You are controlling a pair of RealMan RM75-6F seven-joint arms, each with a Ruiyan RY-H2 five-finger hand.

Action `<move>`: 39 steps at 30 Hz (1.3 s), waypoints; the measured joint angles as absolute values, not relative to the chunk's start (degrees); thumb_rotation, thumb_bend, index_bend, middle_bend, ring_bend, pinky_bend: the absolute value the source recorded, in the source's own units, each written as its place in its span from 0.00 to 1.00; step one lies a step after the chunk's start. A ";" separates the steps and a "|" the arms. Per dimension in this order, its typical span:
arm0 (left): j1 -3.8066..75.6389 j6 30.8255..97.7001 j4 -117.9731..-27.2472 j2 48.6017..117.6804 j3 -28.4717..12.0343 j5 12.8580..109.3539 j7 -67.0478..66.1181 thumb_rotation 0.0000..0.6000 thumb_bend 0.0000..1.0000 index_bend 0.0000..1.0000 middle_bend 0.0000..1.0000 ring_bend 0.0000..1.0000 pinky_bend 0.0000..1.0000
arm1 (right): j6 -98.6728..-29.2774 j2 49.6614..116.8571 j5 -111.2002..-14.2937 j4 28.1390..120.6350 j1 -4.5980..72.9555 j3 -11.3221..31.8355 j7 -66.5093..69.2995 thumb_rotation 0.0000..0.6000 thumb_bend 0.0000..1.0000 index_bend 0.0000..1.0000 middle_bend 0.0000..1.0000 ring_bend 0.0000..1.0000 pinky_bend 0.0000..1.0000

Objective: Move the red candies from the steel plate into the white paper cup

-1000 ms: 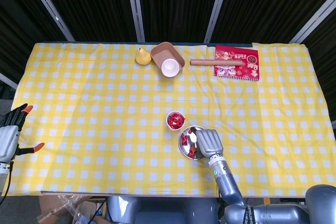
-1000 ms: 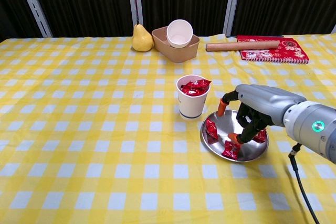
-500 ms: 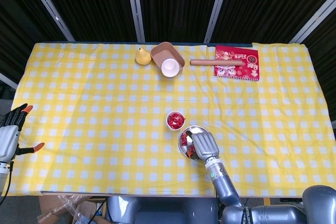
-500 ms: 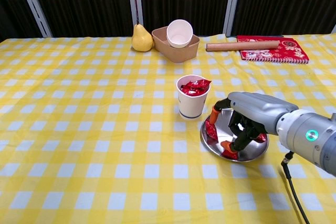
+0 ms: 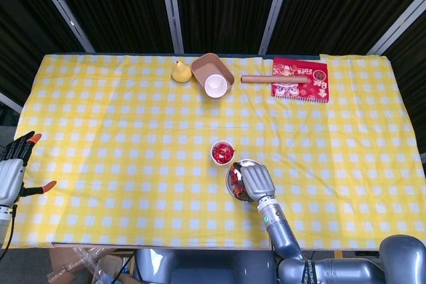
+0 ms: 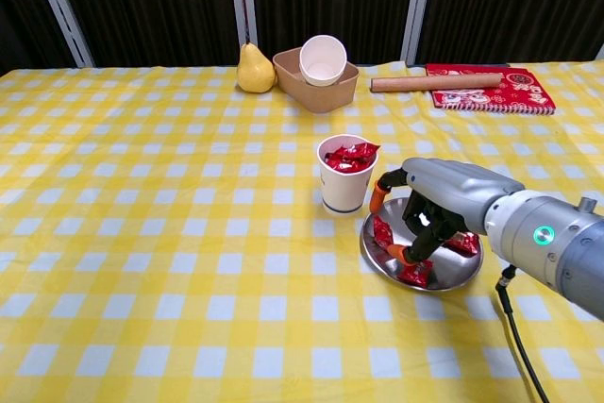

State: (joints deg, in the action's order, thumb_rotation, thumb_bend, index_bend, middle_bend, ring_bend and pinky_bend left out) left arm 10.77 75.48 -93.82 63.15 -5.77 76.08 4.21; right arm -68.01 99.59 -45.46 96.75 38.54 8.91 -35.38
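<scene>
Judging from the near edge of the yellow-checked tablecloth (image 6: 142, 233), we put the task partway along: red wrapped candies (image 6: 418, 274) lie on the round steel plate (image 6: 469, 272), at least three as far as we can count, and the white paper cup (image 6: 343, 186) just beyond the plate's far-left rim already holds a heap of them, showing above its lip. Our right hand (image 6: 427, 207) hangs low over the plate, fingers curled down among the candies, orange fingertips (image 6: 400, 255) close to one; it has not pinched anything yet, since its fingertips stand apart in the chest view. Our left hand (image 5: 14, 167) sits at the table's left edge, partly cut off, fingers apart and holding nothing. Along the far edge stand a yellow pear (image 6: 253, 70), a brown paper tray (image 6: 288, 68) with a second white cup tipped in it, a wooden rolling pin (image 6: 436, 82) and a red notebook (image 6: 510, 93), none involved.
</scene>
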 measured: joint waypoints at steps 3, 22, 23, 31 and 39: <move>10.77 75.46 -93.84 63.14 -5.78 76.03 4.21 1.00 0.00 0.01 0.00 0.00 0.00 | -67.59 100.09 -44.95 95.81 38.68 9.14 -35.45 1.00 0.39 0.33 0.85 0.92 0.95; 10.80 75.28 -94.02 63.09 -5.88 75.70 4.25 1.00 0.00 0.01 0.00 0.00 0.00 | -65.54 101.99 -43.00 91.88 38.82 9.95 -34.65 1.00 0.39 0.44 0.85 0.92 0.95; 10.79 75.29 -94.02 63.09 -5.89 75.69 4.26 1.00 0.00 0.01 0.00 0.00 0.00 | -65.46 102.03 -43.02 91.76 38.80 9.95 -34.60 1.00 0.40 0.45 0.85 0.92 0.95; 10.80 75.22 -94.11 63.04 -5.91 75.60 4.29 1.00 0.00 0.01 0.00 0.00 0.00 | -65.08 102.01 -43.04 91.41 38.55 9.95 -34.12 1.00 0.49 0.51 0.85 0.92 0.95; 10.80 75.20 -94.11 63.02 -5.92 75.58 4.34 1.00 0.00 0.01 0.00 0.00 0.00 | -65.37 101.47 -43.83 92.13 38.21 9.89 -33.80 1.00 0.49 0.51 0.85 0.92 0.95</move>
